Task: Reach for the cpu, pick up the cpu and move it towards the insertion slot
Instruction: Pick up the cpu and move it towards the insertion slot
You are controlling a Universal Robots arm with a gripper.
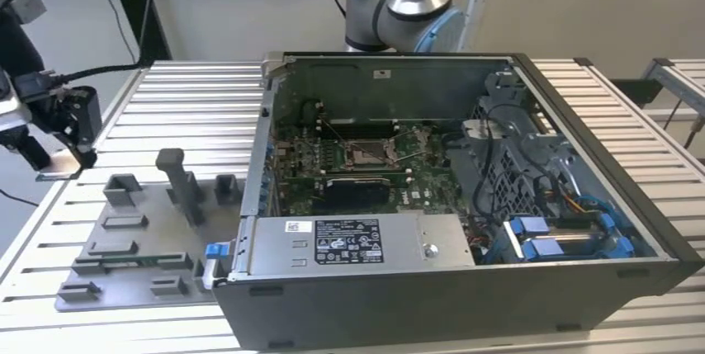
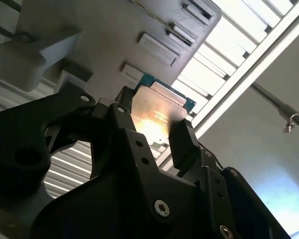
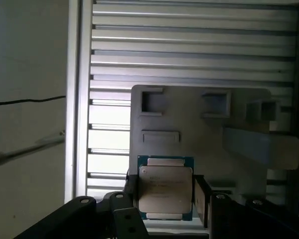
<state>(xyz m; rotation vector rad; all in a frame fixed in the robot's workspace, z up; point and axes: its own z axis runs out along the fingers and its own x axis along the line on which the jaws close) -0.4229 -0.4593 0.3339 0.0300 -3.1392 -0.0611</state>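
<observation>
Gripping the cpu (image 3: pixel 165 189), the fingers (image 2: pixel 183 144) hang above the slatted metal table (image 3: pixel 189 45)

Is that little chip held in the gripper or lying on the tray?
Held: in both wrist views the gripper is shut on the cpu, with the grey tray behind.

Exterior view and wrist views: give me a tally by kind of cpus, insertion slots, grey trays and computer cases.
cpu: 1, between the jaws
insertion slot: 1
grey tray: 1
computer case: 1
Total: 4
</observation>
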